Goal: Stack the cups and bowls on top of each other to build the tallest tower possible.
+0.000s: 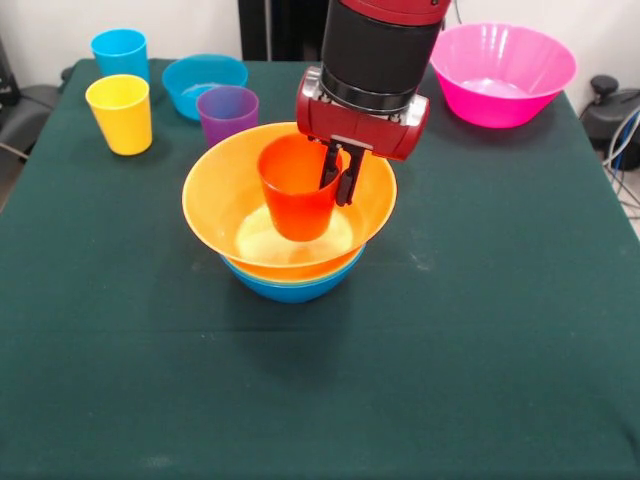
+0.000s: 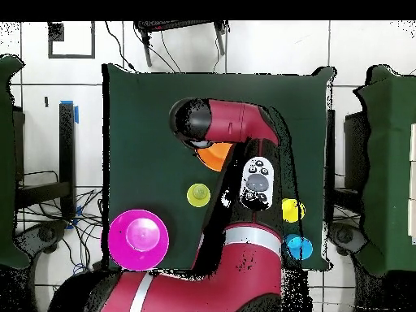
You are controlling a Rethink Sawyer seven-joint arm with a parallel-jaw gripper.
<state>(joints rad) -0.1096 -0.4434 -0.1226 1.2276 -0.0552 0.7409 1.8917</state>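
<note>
The tower stands mid-table in the front view: a medium blue bowl (image 1: 290, 290) as base and the large orange-yellow bowl (image 1: 215, 195) nested on it. The orange cup (image 1: 295, 195) is upright inside the orange-yellow bowl. My gripper (image 1: 336, 192) comes down from above and is shut on the cup's right rim, one finger inside and one outside. In the overhead view the arm hides the gripper and cup; only an edge of the orange-yellow bowl (image 2: 215, 154) shows. The medium green bowl is out of view.
At the far left stand the blue cup (image 1: 120, 52), yellow cup (image 1: 120, 112), purple cup (image 1: 228, 112) and small blue bowl (image 1: 204, 82). The pink bowl (image 1: 502, 72) sits far right. Overhead shows a pale yellow-green cup (image 2: 198, 194) near the pink bowl (image 2: 139, 239).
</note>
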